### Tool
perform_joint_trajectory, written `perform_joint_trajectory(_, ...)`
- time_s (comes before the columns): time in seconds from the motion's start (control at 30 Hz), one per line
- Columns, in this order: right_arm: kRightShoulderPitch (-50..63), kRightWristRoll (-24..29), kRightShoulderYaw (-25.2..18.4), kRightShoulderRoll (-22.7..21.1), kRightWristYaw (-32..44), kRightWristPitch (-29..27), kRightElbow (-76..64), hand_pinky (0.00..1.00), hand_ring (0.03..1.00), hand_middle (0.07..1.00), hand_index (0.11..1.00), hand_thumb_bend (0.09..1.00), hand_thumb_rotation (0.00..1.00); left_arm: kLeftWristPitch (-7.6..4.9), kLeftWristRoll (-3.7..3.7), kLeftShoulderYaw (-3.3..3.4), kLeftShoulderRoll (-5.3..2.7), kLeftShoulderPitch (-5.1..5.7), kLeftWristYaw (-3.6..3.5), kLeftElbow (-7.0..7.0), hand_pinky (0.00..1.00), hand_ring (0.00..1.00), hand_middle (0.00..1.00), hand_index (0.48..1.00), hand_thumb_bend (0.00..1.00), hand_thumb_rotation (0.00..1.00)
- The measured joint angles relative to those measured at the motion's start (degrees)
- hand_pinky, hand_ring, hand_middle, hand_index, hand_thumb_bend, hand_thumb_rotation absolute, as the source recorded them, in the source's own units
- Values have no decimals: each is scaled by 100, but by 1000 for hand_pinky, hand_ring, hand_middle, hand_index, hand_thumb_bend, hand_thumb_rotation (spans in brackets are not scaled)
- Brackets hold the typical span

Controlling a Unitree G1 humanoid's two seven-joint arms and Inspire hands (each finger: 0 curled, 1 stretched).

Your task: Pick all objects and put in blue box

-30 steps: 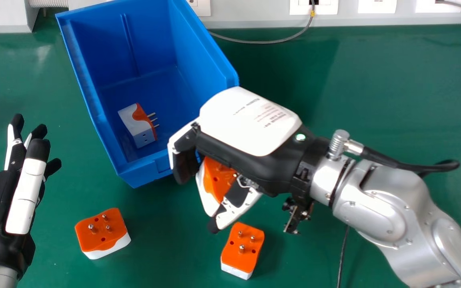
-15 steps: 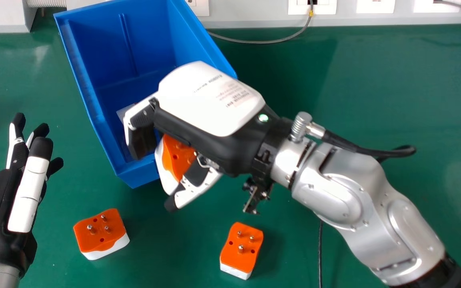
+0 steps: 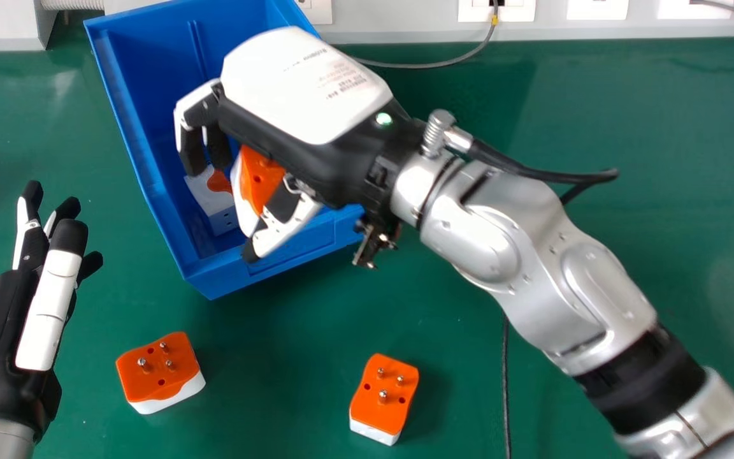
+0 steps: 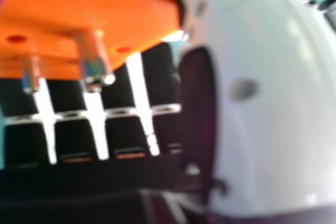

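Right hand: clamped on orange plug, over blue box. Hazard: early release; plug may clip near wall or strike boxed plug. Left hand: view's left edge, fingers apart.

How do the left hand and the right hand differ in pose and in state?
The left hand is open and holds nothing; the right hand is curled round an orange and white plug.
The left hand is beside the box, on its left; the right hand is above the box.
The left hand's fingers point away from the robot, while the right hand reaches across towards the robot's left.
Both hands are black and white.
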Motion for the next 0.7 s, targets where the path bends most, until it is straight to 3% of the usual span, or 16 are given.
perform_joint_trajectory(0.43, -1082, -381, 277, 669, -1338, 230, 2303, 321, 427, 533, 518, 492, 0, -1, 63, -111, -17, 57, 30, -46, 917, 982, 988, 1000, 866, 922)
perform_joint_trajectory(0.7, -1509, -444, 480, 976, -2002, 217, 3492, 322, 427, 531, 513, 493, 0, 26, 121, -178, -46, 129, 134, -140, 916, 981, 988, 1000, 869, 922)
